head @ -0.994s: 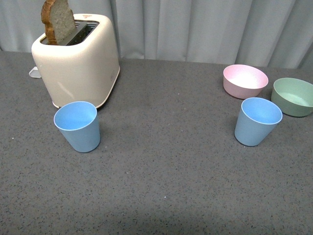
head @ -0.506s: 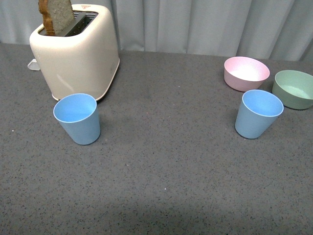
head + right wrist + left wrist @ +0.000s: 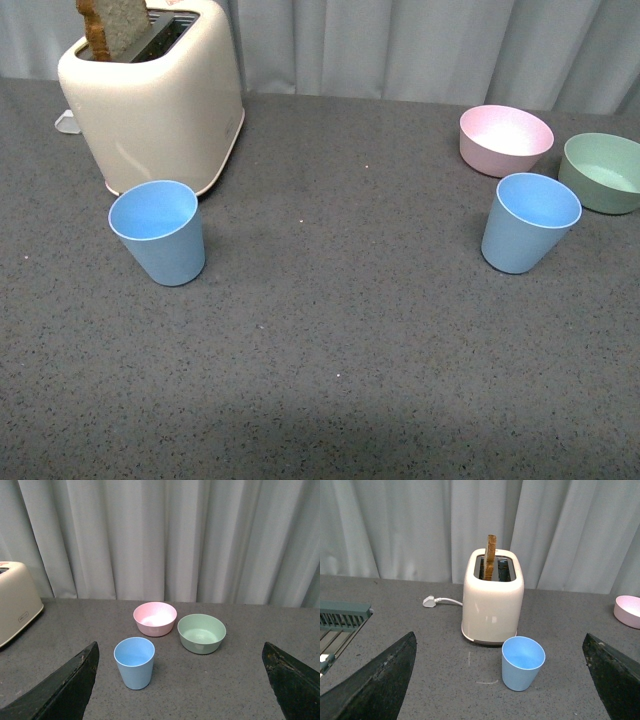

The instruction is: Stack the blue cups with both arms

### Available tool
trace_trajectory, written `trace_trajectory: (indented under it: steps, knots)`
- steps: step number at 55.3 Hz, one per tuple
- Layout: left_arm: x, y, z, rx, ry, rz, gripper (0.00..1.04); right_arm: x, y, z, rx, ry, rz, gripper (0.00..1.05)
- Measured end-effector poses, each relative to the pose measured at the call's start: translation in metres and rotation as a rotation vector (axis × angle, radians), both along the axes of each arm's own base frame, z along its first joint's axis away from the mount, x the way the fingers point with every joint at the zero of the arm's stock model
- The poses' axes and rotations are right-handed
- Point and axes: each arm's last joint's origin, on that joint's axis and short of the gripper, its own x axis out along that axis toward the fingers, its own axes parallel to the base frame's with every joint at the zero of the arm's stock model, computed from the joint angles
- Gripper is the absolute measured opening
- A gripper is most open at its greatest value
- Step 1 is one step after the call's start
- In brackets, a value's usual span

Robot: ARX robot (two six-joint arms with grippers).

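Blue cups counted late, by size. One desk [image 3: 340, 380]; two hands, left hand [image 3: 499, 636] and right hand [image 3: 180, 644], both spread wide, empty; one toaster [image 3: 160, 110]; two bowls, pink bowl [image 3: 505, 138], green bowl [image 3: 602, 172]; two upright cups, well apart: left cup [image 3: 158, 235] before toaster, right cup [image 3: 528, 225] beside bowls; one bread slice [image 3: 115, 25].

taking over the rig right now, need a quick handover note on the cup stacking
Left tool: open, empty, facing the left blue cup.
Right tool: open, empty, facing the right blue cup.
Cups: the left blue cup stands upright just in front of the toaster. The right blue cup stands upright near the pink bowl and green bowl.
Done: nothing; neither cup is grasped and they stand far apart.
Left to do: grasp one cup with each tool, then nest one inside the other.
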Motion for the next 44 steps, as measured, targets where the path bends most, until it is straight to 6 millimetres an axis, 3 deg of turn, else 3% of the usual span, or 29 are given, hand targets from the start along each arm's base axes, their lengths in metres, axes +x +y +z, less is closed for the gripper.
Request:
trace_trajectory:
  steps: [7,12,17,28,44]
  knots:
    - [0.000,0.000,0.000,-0.010,0.015,0.016,0.98,0.000,0.000,0.000,0.000,0.000,0.000,0.95]
    - [0.006,0.001,-0.004,-0.073,0.255,0.183,0.98,0.000,0.000,0.000,0.000,0.000,0.000,0.95]
    - [0.020,0.000,-0.007,-0.119,0.354,0.203,0.98,0.000,0.000,0.000,0.000,0.000,0.000,0.95]
    - [0.082,0.001,0.002,-0.188,0.466,0.124,0.98,0.000,0.000,0.000,0.000,0.000,0.000,0.95]
    - [0.152,-0.008,-0.018,-0.244,0.724,0.038,0.98,0.000,0.000,0.000,0.000,0.000,0.000,0.95]
